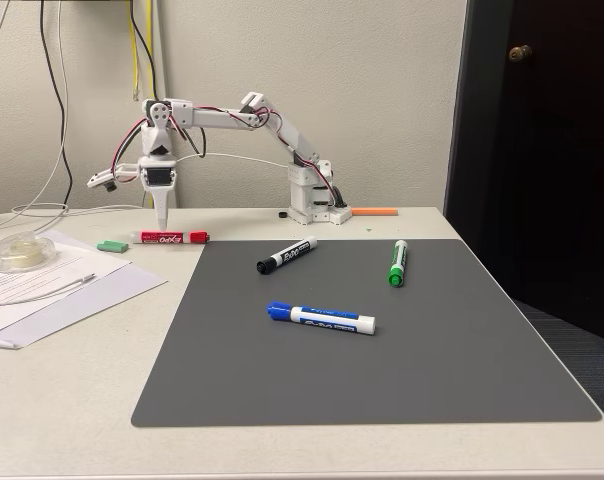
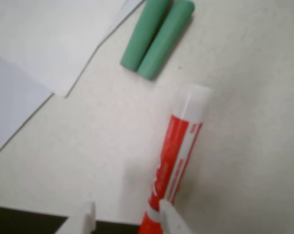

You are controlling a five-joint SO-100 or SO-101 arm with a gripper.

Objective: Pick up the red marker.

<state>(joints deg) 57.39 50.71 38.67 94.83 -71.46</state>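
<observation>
We see the red marker lying flat on the cream table, just left of the grey mat in the fixed view, with a small green piece near its left end. The gripper points down over the marker's left part. In the wrist view two white fingertips stand apart; the marker runs up from beside the right one, and we cannot tell whether they touch it. Two green cylinders lie beyond.
</observation>
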